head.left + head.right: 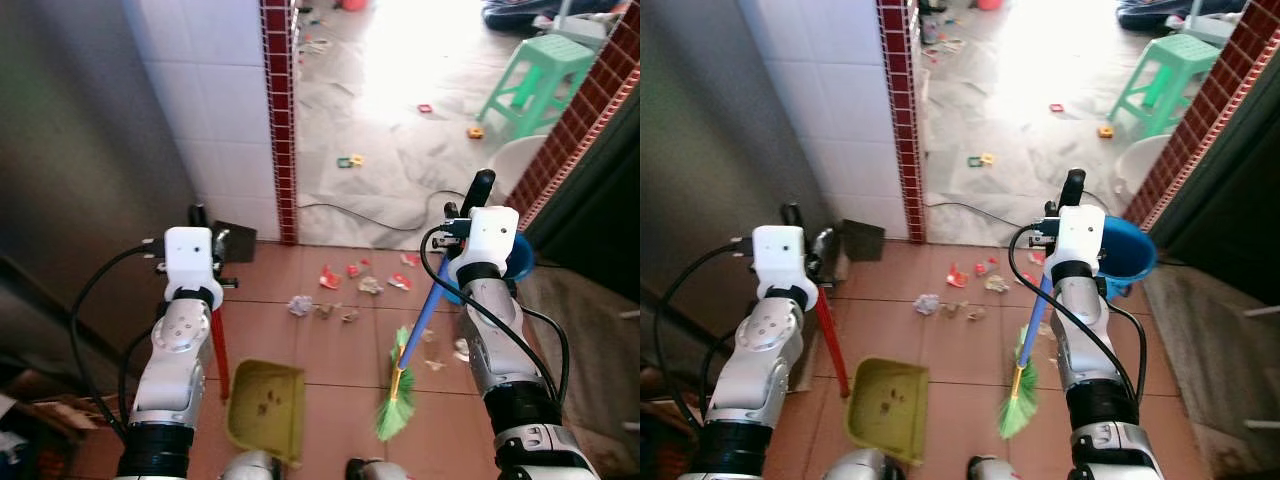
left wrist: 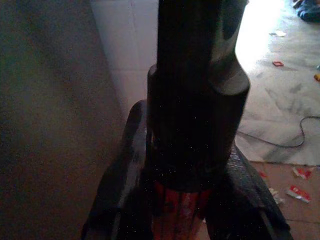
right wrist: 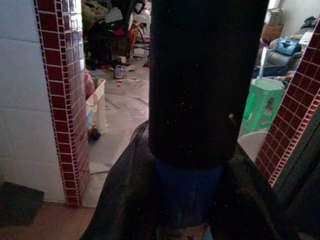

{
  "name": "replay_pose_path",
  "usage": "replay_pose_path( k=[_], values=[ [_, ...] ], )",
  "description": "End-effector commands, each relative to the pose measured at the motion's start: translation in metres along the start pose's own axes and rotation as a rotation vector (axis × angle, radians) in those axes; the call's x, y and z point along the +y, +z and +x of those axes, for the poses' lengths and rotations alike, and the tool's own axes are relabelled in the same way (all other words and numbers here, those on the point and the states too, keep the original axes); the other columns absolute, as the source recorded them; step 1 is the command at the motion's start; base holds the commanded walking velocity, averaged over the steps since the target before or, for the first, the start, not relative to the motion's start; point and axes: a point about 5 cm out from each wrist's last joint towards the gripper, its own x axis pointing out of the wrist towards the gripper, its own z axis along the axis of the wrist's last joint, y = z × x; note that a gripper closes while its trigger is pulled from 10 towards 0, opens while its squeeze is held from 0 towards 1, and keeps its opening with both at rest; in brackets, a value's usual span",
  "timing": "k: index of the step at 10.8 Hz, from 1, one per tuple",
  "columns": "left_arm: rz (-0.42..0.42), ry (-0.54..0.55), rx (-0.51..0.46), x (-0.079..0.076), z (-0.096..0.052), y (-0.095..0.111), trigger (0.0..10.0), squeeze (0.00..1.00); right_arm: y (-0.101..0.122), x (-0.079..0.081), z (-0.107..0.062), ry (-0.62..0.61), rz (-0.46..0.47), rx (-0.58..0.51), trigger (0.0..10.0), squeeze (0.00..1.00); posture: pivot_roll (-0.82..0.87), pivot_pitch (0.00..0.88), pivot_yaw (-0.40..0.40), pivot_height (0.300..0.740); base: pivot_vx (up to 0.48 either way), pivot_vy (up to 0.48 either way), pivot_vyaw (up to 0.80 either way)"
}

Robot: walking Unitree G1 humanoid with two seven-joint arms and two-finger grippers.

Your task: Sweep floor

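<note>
The right gripper [image 3: 187, 200] is clamped around the blue broom [image 1: 412, 358] handle, angling the green bristles onto the tiled floor [image 1: 340, 345] just short of the scattered scraps [image 1: 350, 290]. The left gripper [image 2: 182, 200] is clamped around the red dustpan [image 1: 265, 408] handle, keeping the pan flat and open toward the debris to receive it.
</note>
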Motion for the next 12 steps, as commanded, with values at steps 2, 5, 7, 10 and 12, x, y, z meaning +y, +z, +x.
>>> replay_pose_path(
  k=[2, 5, 7, 10, 12],
  values=[
    [-0.039, 0.002, -0.069, -0.0020, 0.0002, 0.0171, 10.0, 0.00, 0.0107, -0.0032, 0.0075, 0.005, -0.029, -0.029, 10.0, 0.00, 0.04, 0.006, -0.046, 0.740, 0.000, 0.000, -0.80],
    [-0.053, -0.011, -0.048, -0.0049, -0.0032, 0.0123, 10.0, 0.00, 0.0109, -0.0022, 0.0083, 0.008, -0.027, -0.028, 10.0, 0.00, 0.04, 0.013, -0.035, 0.740, 0.000, 0.000, -0.70],
    [-0.056, -0.032, -0.040, -0.0066, -0.0024, 0.0122, 10.0, 0.00, 0.0078, -0.0028, 0.0046, 0.005, -0.025, -0.019, 10.0, 0.00, 0.03, 0.017, -0.030, 0.740, 0.000, 0.000, -0.60],
    [-0.059, -0.046, -0.035, -0.0085, -0.0019, 0.0121, 10.0, 0.00, 0.0076, -0.0036, 0.0049, 0.003, -0.021, -0.017, 10.0, 0.00, 0.03, 0.017, -0.027, 0.740, -0.338, 0.000, 0.00],
    [-0.064, -0.049, -0.031, -0.0088, -0.0025, 0.0121, 10.0, 0.00, 0.0085, -0.0020, 0.0056, 0.008, -0.032, -0.021, 10.0, 0.00, 0.03, 0.016, -0.028, 0.740, -0.364, 0.000, 0.00]
  ],
)
